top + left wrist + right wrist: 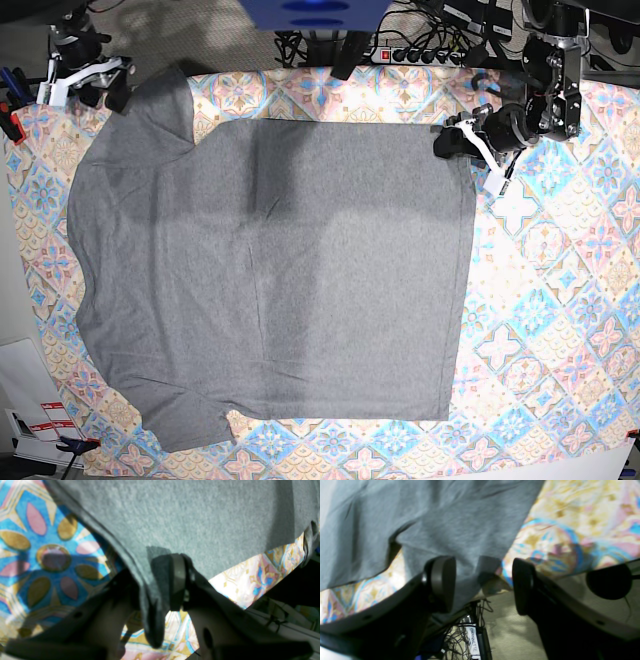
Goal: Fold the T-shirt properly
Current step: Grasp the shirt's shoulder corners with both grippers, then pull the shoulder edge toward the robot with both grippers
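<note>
Patterned cloth covers the table; the shirt lies flat at centre. Left gripper straddles its 2 o'clock corner; right gripper gapes at 10 o'clock, holding nothing. A one-sided pull could skew the fold.

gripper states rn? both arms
Left gripper: part open at the T-shirt, straddling a hemmed corner.
Right gripper: open; T-shirt edge lies below its fingers, not pinched.
</note>
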`<state>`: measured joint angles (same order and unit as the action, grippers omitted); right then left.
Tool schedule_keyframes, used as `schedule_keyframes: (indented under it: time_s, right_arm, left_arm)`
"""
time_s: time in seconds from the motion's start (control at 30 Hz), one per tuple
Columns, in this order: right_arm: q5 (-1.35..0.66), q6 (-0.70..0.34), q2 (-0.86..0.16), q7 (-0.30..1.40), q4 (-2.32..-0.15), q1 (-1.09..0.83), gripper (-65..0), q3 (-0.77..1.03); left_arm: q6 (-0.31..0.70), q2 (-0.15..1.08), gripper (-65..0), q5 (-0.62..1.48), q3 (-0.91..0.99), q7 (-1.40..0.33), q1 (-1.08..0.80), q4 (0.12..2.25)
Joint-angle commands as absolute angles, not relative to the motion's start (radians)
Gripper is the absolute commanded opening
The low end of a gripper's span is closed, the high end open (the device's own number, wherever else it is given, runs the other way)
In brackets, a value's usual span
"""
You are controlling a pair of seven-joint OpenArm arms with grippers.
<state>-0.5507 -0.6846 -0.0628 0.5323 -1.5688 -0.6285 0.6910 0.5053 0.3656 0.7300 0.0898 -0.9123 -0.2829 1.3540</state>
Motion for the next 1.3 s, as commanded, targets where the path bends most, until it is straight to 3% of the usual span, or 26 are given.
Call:
schedule_keyframes:
  time_s: [0.0,0.53,1.03,1.27]
  right_arm:
    - [-0.567,-0.698,-0.071,0.516,-1.577,-0.636,-29.3,0.699]
    - [-0.476,-0.698,-0.068,0.516,-1.362,-0.536,-29.3,0.662]
    - [-0.476,-0.698,-0.070,0.516,-1.368,-0.547,-29.5,0.507]
    - [-0.476,-0.698,-0.070,0.516,-1.369,-0.565,-47.8,0.509]
  left_arm:
    - [0.501,0.367,-49.6,0.693,0.079,-0.972,-0.297,1.353]
    - [0.503,0.367,-49.6,0.693,0.079,-0.974,-0.297,1.353]
    - [0.503,0.369,-49.6,0.693,0.079,-0.975,-0.297,1.353]
    - [0.504,0.369,-49.7,0.693,0.077,-0.972,-0.292,1.356]
